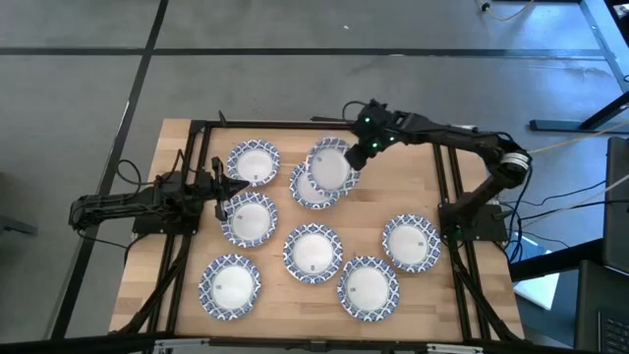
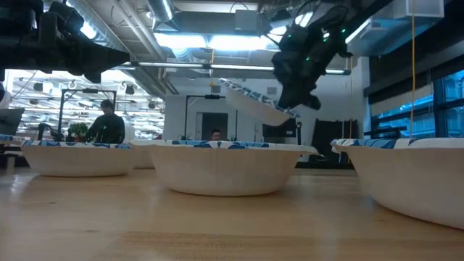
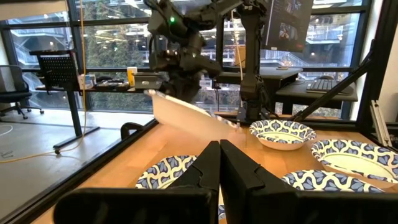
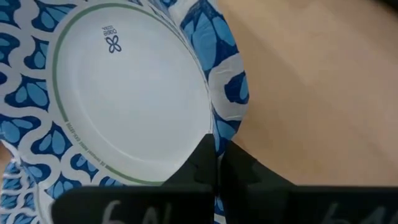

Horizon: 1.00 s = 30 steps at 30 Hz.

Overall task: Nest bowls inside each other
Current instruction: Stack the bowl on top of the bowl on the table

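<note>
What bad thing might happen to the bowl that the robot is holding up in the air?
The right gripper pinches the lifted bowl only by its rim, and the bowl hangs tilted, so it might slip out. It also sits off-centre over the bowl underneath, so it might land crooked instead of nesting.

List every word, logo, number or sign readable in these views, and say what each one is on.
Small blue flower-shaped logo with a line of tiny print above it, on the white centre of the held bowl pinched at the rim by the right gripper: print too small to read.
Dark poster or screen in the room behind the table: too blurred to read.
White marks on the fingers of the right gripper: cut off by the picture's edge, only partly legible.
Nothing else is legible.
</note>
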Motion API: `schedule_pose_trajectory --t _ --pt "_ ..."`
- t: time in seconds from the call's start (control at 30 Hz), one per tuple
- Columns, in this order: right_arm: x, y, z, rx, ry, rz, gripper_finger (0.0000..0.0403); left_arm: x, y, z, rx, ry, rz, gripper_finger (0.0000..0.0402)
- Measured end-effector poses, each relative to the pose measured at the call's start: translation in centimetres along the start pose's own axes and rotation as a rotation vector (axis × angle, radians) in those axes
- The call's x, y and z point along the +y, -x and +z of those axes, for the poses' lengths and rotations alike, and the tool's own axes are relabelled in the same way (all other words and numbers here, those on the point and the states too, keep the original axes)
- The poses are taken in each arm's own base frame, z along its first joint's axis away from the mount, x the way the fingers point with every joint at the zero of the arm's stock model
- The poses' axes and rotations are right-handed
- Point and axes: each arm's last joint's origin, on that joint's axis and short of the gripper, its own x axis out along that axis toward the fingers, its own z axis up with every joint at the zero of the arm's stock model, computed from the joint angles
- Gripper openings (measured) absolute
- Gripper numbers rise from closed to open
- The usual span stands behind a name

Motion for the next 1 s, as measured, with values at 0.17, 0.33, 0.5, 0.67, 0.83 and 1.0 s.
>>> schedule_pose_trajectory --t 0.17,0.33,0.5,0.67,0.83,1.0 --pt "0.7 -2.3 -0.1 0.024 0.024 0.04 0.0006 0.0 0.0 0.0 0.0 0.003 0.0 0.0" --pt "1.4 -4.1 0.0 0.02 0.033 0.111 0.0006 0.0 0.0 0.0 0.0 0.003 0.0 0.0" --pt "1.7 -5.3 -0.1 0.027 0.043 0.119 0.0006 0.0 0.0 0.0 0.0 0.005 0.0 0.0" --pt "1.3 -6.1 -0.3 0.038 0.034 0.068 0.0006 0.0 0.0 0.0 0.001 0.006 0.0 0.0" --pt "1.1 -6.3 -0.5 0.054 0.028 0.049 0.0006 0.0 0.0 0.0 0.0 0.006 0.0 0.0" --pt "0.7 -6.3 -0.7 0.066 0.023 -0.019 0.0006 0.0 0.0 0.0 0.0 0.006 0.0 0.0"
